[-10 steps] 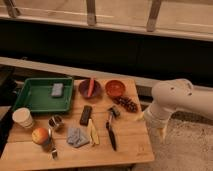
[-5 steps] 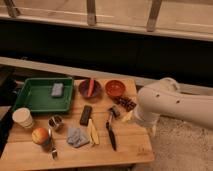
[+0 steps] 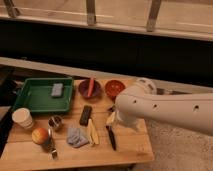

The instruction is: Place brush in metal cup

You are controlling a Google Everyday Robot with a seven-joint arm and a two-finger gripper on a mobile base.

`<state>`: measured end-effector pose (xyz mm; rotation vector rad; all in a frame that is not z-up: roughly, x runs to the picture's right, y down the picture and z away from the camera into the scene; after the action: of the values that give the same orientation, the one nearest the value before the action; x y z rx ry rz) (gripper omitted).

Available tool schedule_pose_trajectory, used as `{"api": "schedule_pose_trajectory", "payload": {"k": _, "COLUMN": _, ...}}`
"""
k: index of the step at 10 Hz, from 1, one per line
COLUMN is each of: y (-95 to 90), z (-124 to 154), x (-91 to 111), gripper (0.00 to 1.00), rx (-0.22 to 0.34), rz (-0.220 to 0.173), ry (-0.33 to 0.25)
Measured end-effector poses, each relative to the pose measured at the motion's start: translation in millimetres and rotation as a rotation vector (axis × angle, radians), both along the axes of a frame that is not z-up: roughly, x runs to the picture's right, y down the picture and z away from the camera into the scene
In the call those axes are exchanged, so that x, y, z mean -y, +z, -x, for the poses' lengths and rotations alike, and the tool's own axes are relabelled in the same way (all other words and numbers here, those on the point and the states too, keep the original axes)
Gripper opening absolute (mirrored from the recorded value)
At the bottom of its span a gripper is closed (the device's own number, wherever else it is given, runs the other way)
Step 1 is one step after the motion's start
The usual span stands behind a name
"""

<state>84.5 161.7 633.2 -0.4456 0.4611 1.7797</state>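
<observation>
Gripper [image 3: 112,118]: we see it high over the table [image 3: 130,150], fingers spread, nothing held | brush [image 3: 111,138]: flat well below it | cup [image 3: 55,122]: well left, beside the apple [image 3: 39,135]

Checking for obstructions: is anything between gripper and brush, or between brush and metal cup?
Nothing visible separates the gripper from the brush, which lies well below it. Between brush and metal cup lie a grey cloth and pale strips, both low.
</observation>
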Motion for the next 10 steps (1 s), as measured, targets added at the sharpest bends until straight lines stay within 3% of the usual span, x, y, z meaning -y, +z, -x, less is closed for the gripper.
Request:
{"api": "schedule_pose_trajectory", "payload": {"k": 3, "y": 3.9, "z": 1.3, "x": 1.8, "gripper": 0.8, "rx": -0.003, "rz": -0.003, "ry": 0.001}}
{"api": "schedule_pose_trajectory", "payload": {"k": 5, "y": 22.2, "z": 10.2, "x": 18.5, "gripper": 0.8, "rx": 0.0, "rz": -0.018, "ry": -0.019}}
{"api": "schedule_pose_trajectory", "payload": {"k": 7, "y": 59.2, "z": 21.0, "x": 46.7, "gripper": 0.8, "rx": -0.005, "rz": -0.026, "ry": -0.04}}
{"api": "schedule_pose_trajectory", "payload": {"k": 10, "y": 109.1, "z": 24.8, "x": 47.8, "gripper": 0.8, "rx": -0.009, "rz": 0.001, "ry": -0.021}}
